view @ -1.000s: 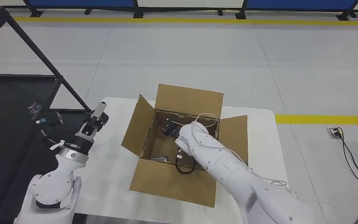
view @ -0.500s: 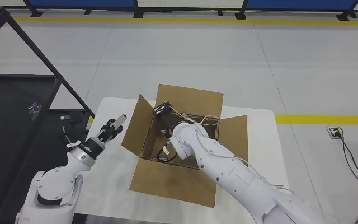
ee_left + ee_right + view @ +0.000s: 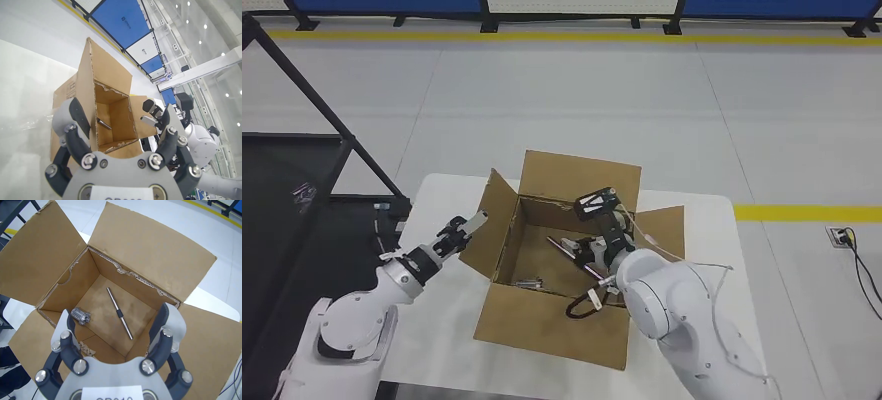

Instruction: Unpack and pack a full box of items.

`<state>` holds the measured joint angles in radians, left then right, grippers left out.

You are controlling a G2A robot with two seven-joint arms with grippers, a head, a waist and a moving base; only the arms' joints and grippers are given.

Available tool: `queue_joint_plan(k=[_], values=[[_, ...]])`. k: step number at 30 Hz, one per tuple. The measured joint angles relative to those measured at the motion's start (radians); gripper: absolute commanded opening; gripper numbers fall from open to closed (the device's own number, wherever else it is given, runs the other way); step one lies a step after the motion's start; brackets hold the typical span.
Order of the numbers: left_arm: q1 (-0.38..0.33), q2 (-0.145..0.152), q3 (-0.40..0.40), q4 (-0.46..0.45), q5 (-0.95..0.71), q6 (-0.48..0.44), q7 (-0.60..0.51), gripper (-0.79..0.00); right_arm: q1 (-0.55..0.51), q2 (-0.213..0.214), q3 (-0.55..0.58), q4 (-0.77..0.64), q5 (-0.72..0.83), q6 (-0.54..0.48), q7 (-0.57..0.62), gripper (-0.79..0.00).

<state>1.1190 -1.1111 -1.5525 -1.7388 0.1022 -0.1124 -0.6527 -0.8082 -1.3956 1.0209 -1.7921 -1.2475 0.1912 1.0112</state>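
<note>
Box (image 3: 552, 325) stands open mid-table (image 3: 707, 240), all four flaps out. On its floor you have a metal rod (image 3: 113, 300) lying flat near centre and a splined metal cylinder (image 3: 81, 316) in the 7 o'clock corner, apart from the rod. Right gripper (image 3: 116, 311) hangs over the opening, jaws spread, empty. Left gripper (image 3: 122, 108) sits at the box's 9 o'clock, beside the flap, jaws spread, empty.

rod (image 3: 103, 123): one end hidden by box (image 3: 83, 83) side | box floor: part covered by right arm (image 3: 662, 300)
</note>
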Motion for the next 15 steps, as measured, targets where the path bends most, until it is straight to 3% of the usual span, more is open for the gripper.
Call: queue_joint_plan(k=[6,15], values=[[-0.043,0.0,0.058,0.015,0.043,0.02,-0.036,0.0,-0.016,-0.001,0.049,0.018,0.048,0.019,-0.019,0.0],[-0.132,-0.008,0.167,0.033,0.059,0.028,-0.076,0.0,-0.163,0.032,0.426,-0.121,0.525,-0.136,-0.027,0.0]])
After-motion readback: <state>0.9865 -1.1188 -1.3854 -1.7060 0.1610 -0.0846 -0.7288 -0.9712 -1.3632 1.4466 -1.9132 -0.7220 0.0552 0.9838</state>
